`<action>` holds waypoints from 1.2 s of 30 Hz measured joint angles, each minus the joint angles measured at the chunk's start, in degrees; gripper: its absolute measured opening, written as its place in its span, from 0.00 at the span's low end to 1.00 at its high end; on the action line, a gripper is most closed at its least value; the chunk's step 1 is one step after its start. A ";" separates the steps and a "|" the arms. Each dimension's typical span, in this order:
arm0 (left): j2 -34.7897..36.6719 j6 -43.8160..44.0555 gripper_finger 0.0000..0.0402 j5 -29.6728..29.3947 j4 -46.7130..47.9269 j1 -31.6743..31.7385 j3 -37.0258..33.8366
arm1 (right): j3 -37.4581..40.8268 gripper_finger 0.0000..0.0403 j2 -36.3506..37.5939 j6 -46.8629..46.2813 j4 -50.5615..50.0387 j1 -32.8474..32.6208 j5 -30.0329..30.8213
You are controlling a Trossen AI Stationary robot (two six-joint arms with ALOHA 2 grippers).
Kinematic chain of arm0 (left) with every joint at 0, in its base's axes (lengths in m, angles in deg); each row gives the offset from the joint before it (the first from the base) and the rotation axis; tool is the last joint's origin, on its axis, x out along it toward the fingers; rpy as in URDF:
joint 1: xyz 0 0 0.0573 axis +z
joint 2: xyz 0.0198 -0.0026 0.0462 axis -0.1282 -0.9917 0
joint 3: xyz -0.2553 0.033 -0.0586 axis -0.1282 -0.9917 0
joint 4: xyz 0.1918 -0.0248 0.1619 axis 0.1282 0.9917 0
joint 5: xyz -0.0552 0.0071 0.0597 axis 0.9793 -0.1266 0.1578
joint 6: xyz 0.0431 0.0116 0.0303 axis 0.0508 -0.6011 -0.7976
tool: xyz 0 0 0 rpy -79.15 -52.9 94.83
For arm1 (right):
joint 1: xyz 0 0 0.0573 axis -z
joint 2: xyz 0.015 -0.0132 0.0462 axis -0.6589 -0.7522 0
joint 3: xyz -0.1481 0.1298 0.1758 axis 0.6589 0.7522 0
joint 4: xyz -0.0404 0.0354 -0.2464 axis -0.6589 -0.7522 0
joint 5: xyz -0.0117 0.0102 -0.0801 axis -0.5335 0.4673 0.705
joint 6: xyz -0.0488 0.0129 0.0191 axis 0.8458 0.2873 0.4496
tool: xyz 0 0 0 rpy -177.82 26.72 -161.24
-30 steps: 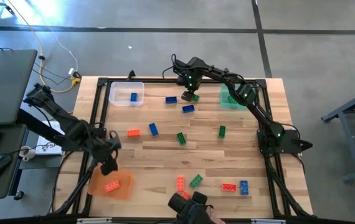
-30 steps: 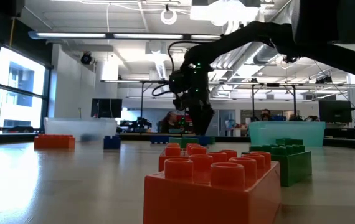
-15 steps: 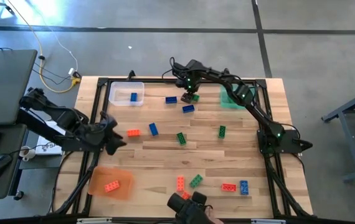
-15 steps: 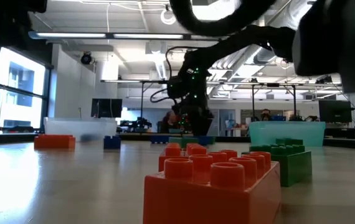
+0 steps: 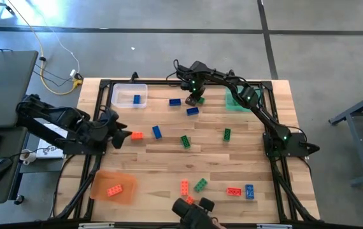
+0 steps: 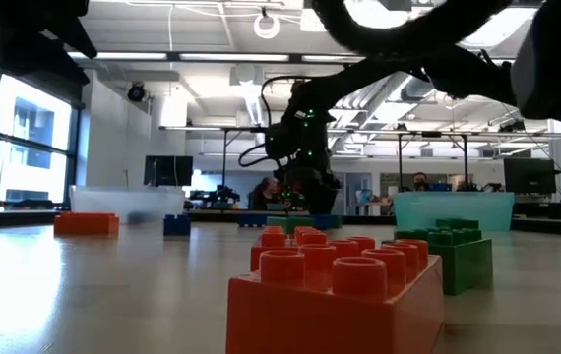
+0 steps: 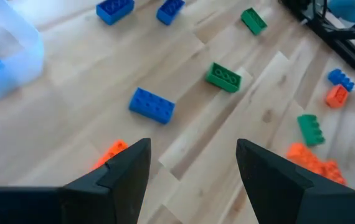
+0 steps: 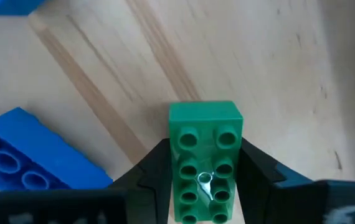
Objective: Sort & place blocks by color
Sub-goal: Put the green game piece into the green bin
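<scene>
Small studded blocks in blue, green and orange lie scattered on the wooden table. My right gripper (image 5: 197, 99) points down at the far middle of the table and is shut on a green block (image 8: 205, 155), beside two blue blocks (image 5: 175, 102) (image 5: 192, 111). My left gripper (image 5: 121, 131) hovers open at the left, slanting down toward an orange block (image 5: 136, 135). In the left wrist view that orange block (image 7: 112, 152) shows just ahead of the fingers, untouched. My right gripper pinches the green block's two long sides (image 8: 176, 163) between its two fingers (image 8: 255, 171). The fingers come from above, pointing down, and lie across the block. The block stays level with its studs up, down at the tabletop; whether it has left the wood I cannot tell.
A clear tray (image 5: 121, 95) at the far left holds a blue block (image 5: 136, 98). A green tray (image 5: 235, 102) stands at the far right. An orange tray (image 5: 102, 184) at the near left holds an orange block (image 5: 113, 190). More blocks (image 5: 234, 191) lie along the near edge.
My left gripper has swung up from over the orange tray toward the far edge and now points at the orange block on the table, having turned a good deal on the way. My right gripper has stayed over the green block and shut on it.
</scene>
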 joint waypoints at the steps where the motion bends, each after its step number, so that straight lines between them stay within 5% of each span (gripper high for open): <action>1: 0.00 -1.17 0.56 -0.07 0.00 0.44 0.00 | 0.00 0.27 0.00 0.02 -0.70 0.00 -0.02; 15: -0.04 -13.94 0.56 -0.11 0.00 5.97 0.00 | 0.11 0.27 6.81 -5.25 -3.71 -0.07 1.35; 28: -0.04 -24.04 0.56 -0.11 -0.53 12.32 0.00 | 0.07 0.27 17.50 -9.04 -5.46 0.00 8.80; 36: -0.96 -33.71 0.56 0.37 -8.95 18.07 0.00 | 0.07 0.27 20.41 -10.27 -8.97 0.52 14.09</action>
